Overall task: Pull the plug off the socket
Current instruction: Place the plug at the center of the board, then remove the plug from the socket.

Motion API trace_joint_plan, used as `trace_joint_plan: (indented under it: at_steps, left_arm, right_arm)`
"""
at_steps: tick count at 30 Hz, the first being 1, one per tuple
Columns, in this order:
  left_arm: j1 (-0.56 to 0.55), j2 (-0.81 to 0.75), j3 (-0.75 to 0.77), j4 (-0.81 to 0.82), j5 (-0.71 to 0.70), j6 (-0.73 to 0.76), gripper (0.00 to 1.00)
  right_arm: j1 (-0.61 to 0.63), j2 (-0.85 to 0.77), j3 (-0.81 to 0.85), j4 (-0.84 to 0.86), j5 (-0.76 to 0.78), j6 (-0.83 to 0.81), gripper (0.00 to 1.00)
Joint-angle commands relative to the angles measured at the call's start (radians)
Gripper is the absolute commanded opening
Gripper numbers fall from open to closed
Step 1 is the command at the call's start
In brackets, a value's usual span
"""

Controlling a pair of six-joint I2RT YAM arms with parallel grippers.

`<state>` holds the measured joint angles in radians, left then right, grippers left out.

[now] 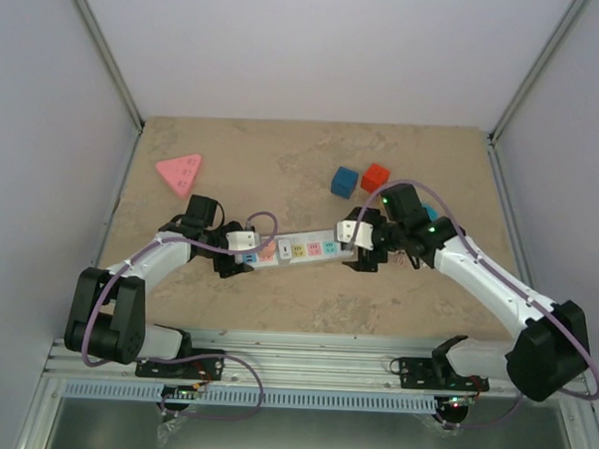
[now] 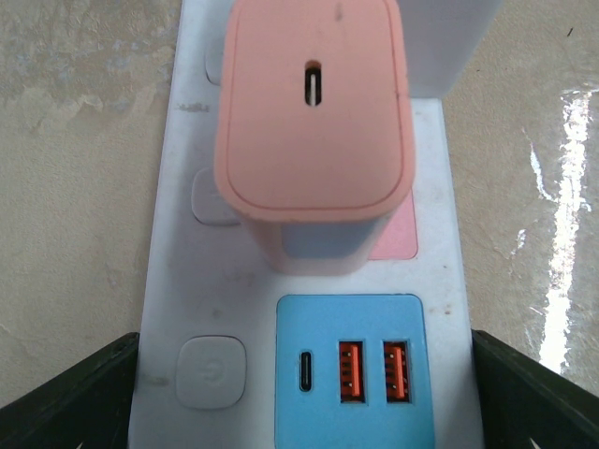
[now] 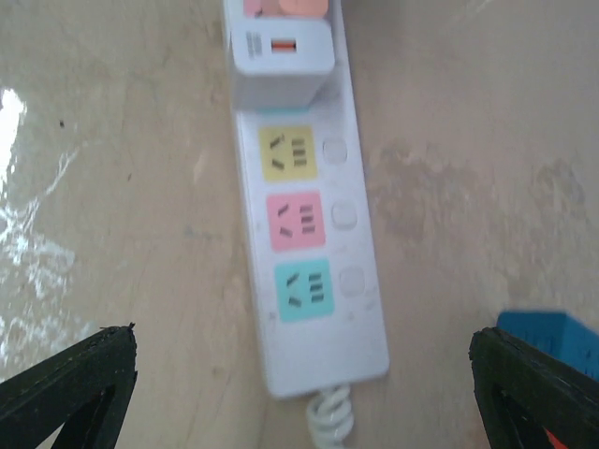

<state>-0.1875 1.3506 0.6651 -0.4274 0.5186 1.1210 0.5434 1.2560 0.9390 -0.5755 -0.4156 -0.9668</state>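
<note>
Left gripper (image 2: 304, 355) grips the socket by its sides and right gripper (image 3: 301, 337) gapes open; tug the pink plug (image 2: 314, 122) and the left gripper should hold the socket down.

In your left wrist view the socket (image 2: 178, 281) ran off both the top and bottom edges, so neither end showed. The pink plug (image 2: 314, 131) covered most of the pink outlet (image 2: 398, 238) beneath it. The white plug (image 2: 454, 47) behind it was cut by the top edge. Of the left tool (image 2: 305, 388) you saw only the dark corners of its fingers (image 2: 75, 398), spread to either side of the socket.

Your right wrist view was soft, and the socket's outlet markings were smeared. The cord stub (image 3: 328, 421) left by the bottom edge, and the blue cube (image 3: 547, 341) beside the socket was clipped at the right edge.

From above, a teal thing (image 1: 431, 212) beyond the socket's right end sat mostly hidden behind the right arm (image 1: 486, 277).
</note>
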Motion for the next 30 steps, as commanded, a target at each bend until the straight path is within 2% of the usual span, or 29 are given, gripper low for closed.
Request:
trace_joint_plan:
  at_steps: [1,13,21,30]
  left_arm:
    - [0.004,-0.032,0.013,0.044,0.085,-0.009,0.00]
    - [0.005,-0.034,0.011,0.049,0.087,-0.013,0.00]
    - [0.004,-0.039,0.008,0.051,0.087,-0.012,0.00]
    - [0.005,-0.038,0.007,0.052,0.090,-0.010,0.00]
  right_arm:
    - [0.061,0.068,0.080,0.035,-0.054,0.035,0.98]
    - [0.220,0.302,0.213,0.110,-0.026,0.046,0.98]
    - [0.245,0.437,0.313,0.154,-0.036,0.098,0.98]
    - [0.269,0.506,0.329,0.157,-0.066,0.143,0.97]
